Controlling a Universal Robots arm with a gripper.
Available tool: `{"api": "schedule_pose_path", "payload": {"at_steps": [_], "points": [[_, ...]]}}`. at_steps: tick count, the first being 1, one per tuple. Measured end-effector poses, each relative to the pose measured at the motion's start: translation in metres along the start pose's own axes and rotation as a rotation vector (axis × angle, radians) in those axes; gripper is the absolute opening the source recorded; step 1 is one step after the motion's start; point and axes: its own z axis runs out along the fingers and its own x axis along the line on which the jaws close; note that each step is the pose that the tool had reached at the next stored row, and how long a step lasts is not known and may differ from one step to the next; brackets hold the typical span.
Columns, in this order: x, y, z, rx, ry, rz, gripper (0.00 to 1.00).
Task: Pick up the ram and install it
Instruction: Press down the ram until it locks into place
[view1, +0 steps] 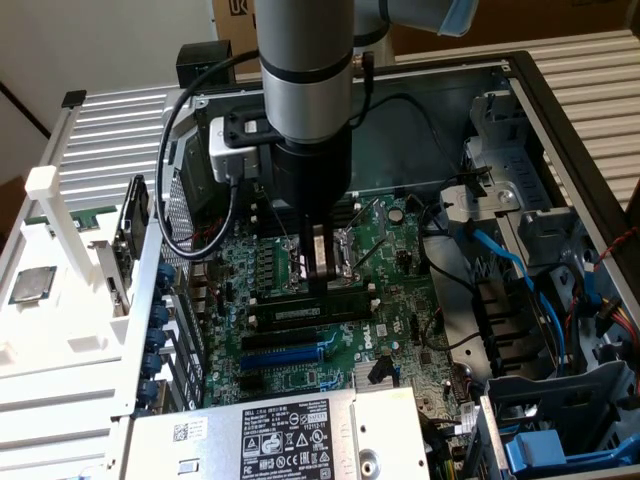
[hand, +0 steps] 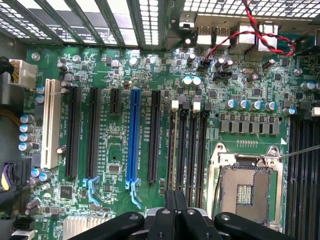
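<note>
The ram (view1: 300, 310), a dark green strip with black chips and a small white label, stands on edge in the memory slot nearest the expansion slots, inside the open computer case. In the wrist view the ram (hand: 173, 150) shows only edge-on as a thin line. My gripper (view1: 321, 285) hangs straight over its middle with the fingers shut together and their tips at the strip's top edge. From the wrist, the gripper (hand: 176, 202) lines up with that same slot. No part of the board shows between the fingers.
Empty black memory slots (hand: 192, 150) lie beside the ram, then the open processor socket (hand: 245, 190). A blue expansion slot (hand: 132, 140), blue cables (view1: 500, 255) and the labelled power supply (view1: 280, 435) surround the board. A silver processor chip (view1: 32, 285) lies on a white rack outside the case.
</note>
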Motion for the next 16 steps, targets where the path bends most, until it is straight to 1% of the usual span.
{"api": "schedule_pose_path", "payload": {"at_steps": [5, 16], "points": [[-0.0020, 0.0005, 0.0009, -0.0001, 0.0001, 0.000, 0.10], [-0.0020, 0.0005, 0.0056, 0.0000, 0.0000, 0.000, 0.10]]}}
